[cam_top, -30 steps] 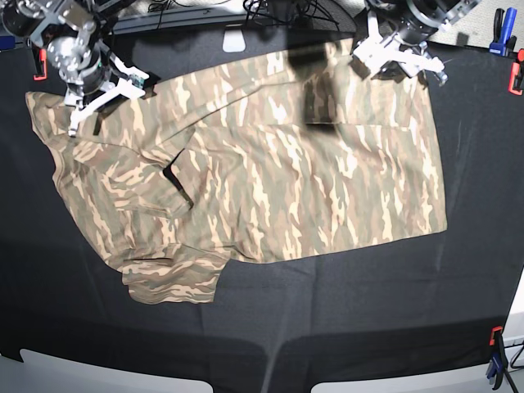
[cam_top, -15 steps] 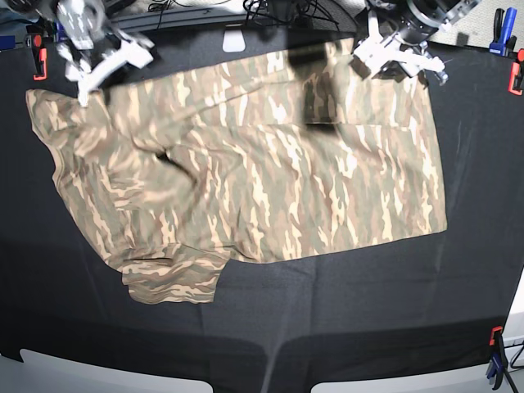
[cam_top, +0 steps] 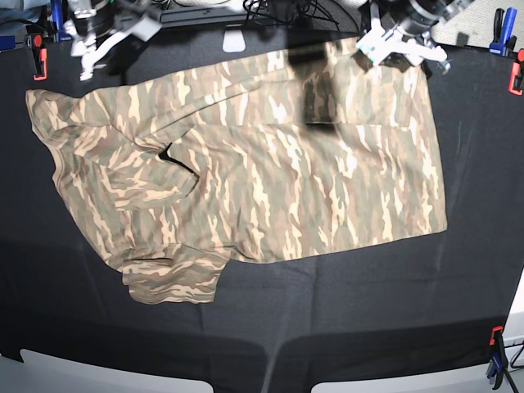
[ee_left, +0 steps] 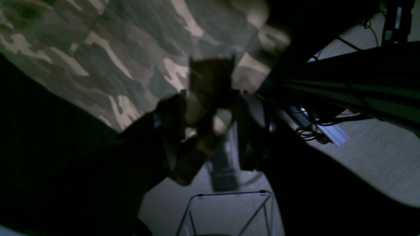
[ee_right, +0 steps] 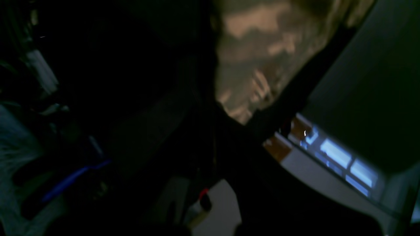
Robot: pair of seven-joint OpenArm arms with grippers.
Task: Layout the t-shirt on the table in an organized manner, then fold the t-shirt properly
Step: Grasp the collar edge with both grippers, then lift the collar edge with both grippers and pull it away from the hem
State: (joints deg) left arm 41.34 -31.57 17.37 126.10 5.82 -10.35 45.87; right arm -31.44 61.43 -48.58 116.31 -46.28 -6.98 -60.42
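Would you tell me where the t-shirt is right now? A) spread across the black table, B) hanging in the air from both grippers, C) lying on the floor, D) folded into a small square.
A: in the base view the t-shirt lies spread out on the table, wrinkled near the collar.

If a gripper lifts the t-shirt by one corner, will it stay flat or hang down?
The t-shirt would probably hang limp: it already lies in soft wrinkles and a folded-over sleeve. It looks thin, so likely light. On the black table cloth, the rest may drag and bunch rather than slide flat.
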